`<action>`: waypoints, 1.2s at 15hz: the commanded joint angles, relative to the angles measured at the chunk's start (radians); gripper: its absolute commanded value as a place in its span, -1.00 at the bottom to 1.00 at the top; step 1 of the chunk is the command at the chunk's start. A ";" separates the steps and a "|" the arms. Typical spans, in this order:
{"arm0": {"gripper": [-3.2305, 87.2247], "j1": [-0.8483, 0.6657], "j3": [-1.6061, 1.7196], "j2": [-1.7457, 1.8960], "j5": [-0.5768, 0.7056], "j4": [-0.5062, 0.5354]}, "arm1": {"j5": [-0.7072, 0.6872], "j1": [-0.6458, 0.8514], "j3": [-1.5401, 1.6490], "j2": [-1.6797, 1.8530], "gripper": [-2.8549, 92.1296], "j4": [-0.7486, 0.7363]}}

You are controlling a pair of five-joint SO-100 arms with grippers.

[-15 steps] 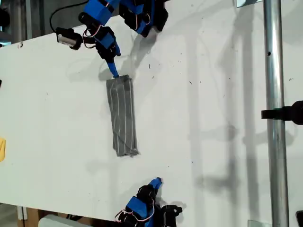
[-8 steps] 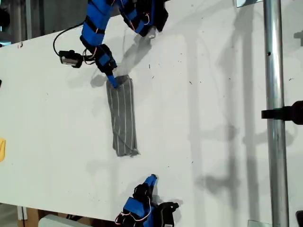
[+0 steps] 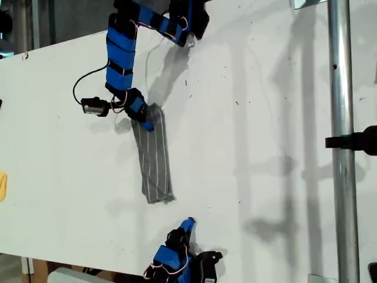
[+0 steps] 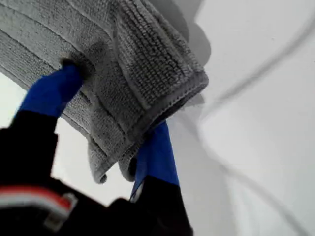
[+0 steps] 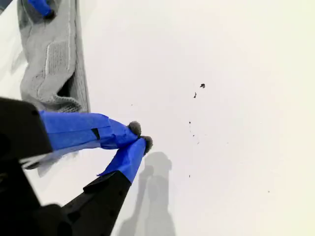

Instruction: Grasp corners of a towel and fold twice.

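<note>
White table (image 3: 265,118) filling most of the exterior view, smooth and matte, peppered with small dark specks, wide bare room toward the exterior view's right. Vertical metal pole (image 3: 341,88) standing near that right edge, with a black clamp (image 3: 353,141) partway down it. Long folded grey towel (image 3: 154,156) lying as a narrow strip left of centre in the exterior view, soft looped weave with thin pale stripes running lengthwise, nothing else touching it along its sides. Blue-and-black arm reaching in from the top of the exterior view, black cable looping beside it. My first gripper (image 3: 143,118) at the strip's upper end, blue-taped fingers (image 4: 54,91) closing around the layered towel corners (image 4: 189,81), one finger on each face of the cloth, edge hem thick and rounded. My second gripper (image 3: 188,224) near the bottom edge of the exterior view, apart from the towel's lower end, blue-taped tips (image 5: 135,142) pressed together on nothing, above bare table. Yellow scrap (image 3: 2,186) at the exterior view's left edge.
</note>
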 commanded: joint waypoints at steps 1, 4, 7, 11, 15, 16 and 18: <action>-0.97 -0.008 -0.006 0.008 0.006 0.006 | 0.011 0.051 -0.060 0.057 -0.93 0.107; -0.97 -0.011 -0.006 0.008 0.018 0.006 | -0.012 0.137 0.061 0.388 -0.94 0.454; -0.97 -0.009 -0.008 0.008 0.023 0.008 | 0.063 0.138 -0.123 0.733 -0.94 0.934; -0.97 -0.009 -0.008 0.008 0.031 0.008 | 0.140 -0.163 -0.456 0.173 -0.94 0.592; -0.96 0.009 -0.006 0.008 0.020 0.008 | 0.158 -0.133 -0.460 -0.002 -0.74 0.518; -0.96 0.011 -0.003 0.008 0.020 0.006 | 0.156 -0.109 -0.469 -0.006 -0.21 0.532; -0.95 0.008 0.000 0.008 0.021 0.005 | 0.107 -0.061 -0.566 0.048 0.16 0.551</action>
